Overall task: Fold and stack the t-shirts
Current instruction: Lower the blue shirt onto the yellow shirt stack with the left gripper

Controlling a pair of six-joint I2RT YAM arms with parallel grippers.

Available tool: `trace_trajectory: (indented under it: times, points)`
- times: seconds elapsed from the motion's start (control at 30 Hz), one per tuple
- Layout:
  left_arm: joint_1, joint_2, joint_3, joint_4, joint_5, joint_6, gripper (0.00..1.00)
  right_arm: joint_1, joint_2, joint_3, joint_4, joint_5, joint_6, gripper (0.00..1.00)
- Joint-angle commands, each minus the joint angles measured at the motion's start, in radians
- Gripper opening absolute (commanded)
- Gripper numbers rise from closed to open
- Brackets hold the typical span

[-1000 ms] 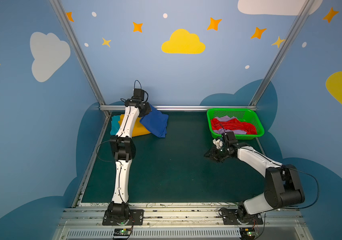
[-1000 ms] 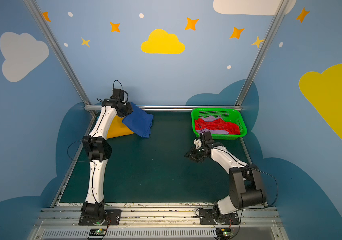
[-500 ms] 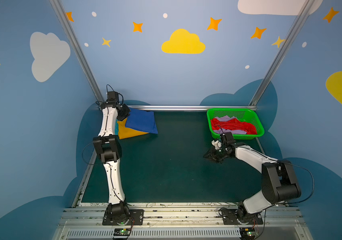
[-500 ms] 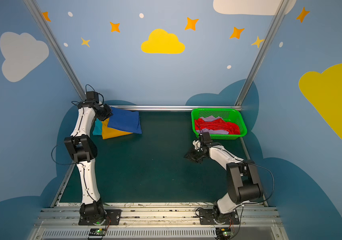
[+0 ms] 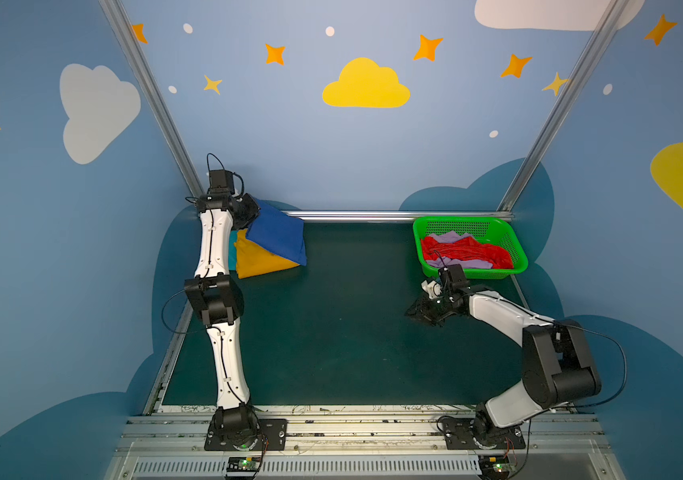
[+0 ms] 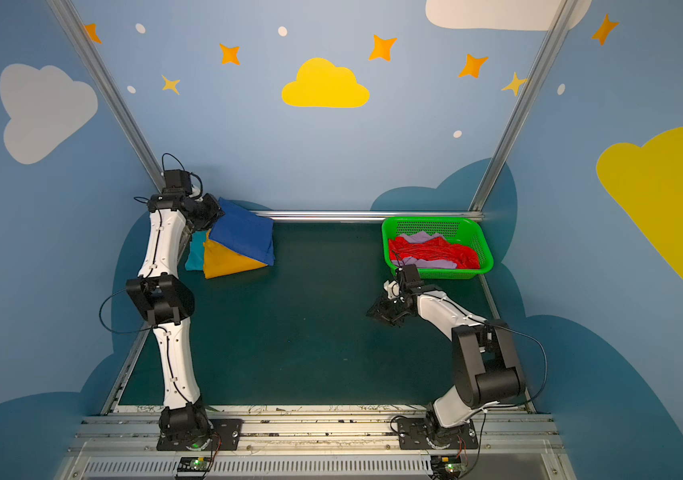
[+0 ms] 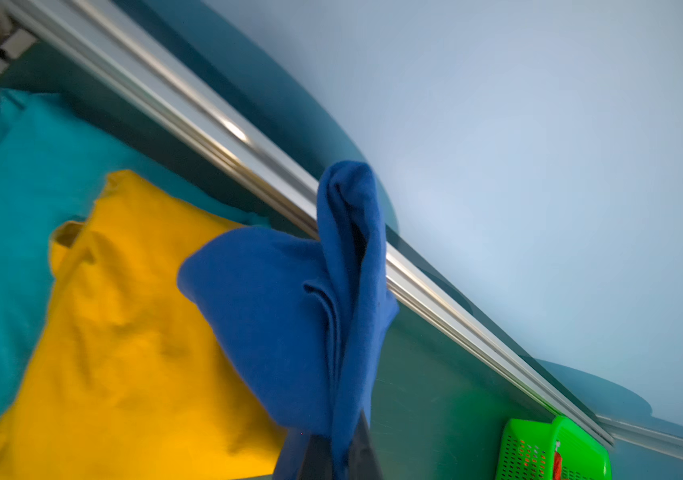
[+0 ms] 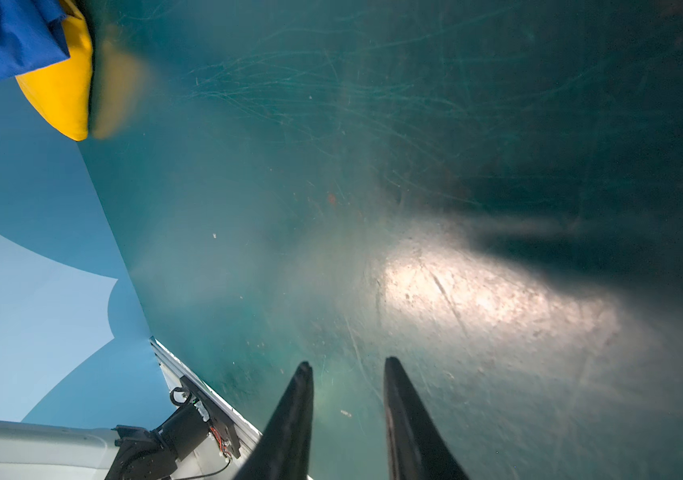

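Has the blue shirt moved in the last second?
Yes. The blue t-shirt, pinched in the left gripper, has shifted left along the back rail, away from the green basket.

L gripper clamps blue tee over yellow tee (back-left); red tee in green basket.

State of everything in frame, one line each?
teal t-shirt: flat, bottom of stack
yellow t-shirt: folded, on teal t-shirt
blue t-shirt: folded, partly over yellow t-shirt
left tool: shut on blue t-shirt's edge
right tool: open, empty
green basket: upright
red t-shirt: crumpled in green basket
lilac t-shirt: crumpled beneath red t-shirt
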Motion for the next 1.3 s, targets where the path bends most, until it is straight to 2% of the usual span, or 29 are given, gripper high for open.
trace_trajectory:
  times: [0.0, 0.13, 0.27, 0.53, 0.73, 0.87, 0.93, 1.07, 1.17, 1.27]
  points:
    - [0.051, -0.032, -0.094, 0.050, 0.021, 0.017, 0.04, 0.009, -0.012, 0.019, -0.008, 0.001, 0.001, 0.30]
    - [0.085, -0.015, -0.195, 0.099, 0.030, 0.020, 0.04, 0.008, -0.008, 0.024, -0.015, 0.003, -0.001, 0.31]
    - [0.125, 0.023, -0.226, 0.115, 0.031, 0.016, 0.04, 0.010, -0.009, 0.024, -0.017, 0.005, 0.000, 0.31]
    - [0.133, 0.092, -0.103, 0.035, 0.025, 0.069, 0.04, 0.011, -0.003, 0.038, -0.027, 0.008, -0.001, 0.30]
    - [0.132, 0.056, -0.064, 0.017, 0.033, 0.083, 0.04, 0.023, -0.003, 0.044, -0.031, 0.015, 0.007, 0.30]
    - [0.134, 0.044, -0.145, 0.035, 0.005, 0.089, 0.06, 0.030, -0.004, 0.041, -0.023, 0.016, 0.015, 0.30]
    - [0.140, 0.043, -0.211, 0.059, -0.027, 0.077, 0.10, 0.032, -0.008, 0.044, -0.025, 0.018, 0.013, 0.30]
    - [0.150, 0.046, -0.289, 0.100, -0.104, 0.058, 0.11, 0.032, -0.018, 0.047, -0.049, 0.033, 0.000, 0.30]
    - [0.152, 0.087, -0.272, 0.087, -0.139, 0.053, 0.12, 0.031, -0.020, 0.049, -0.055, 0.038, -0.005, 0.31]
    - [0.153, 0.153, -0.191, 0.044, -0.189, 0.052, 0.15, 0.031, -0.018, 0.053, -0.053, 0.038, -0.005, 0.31]
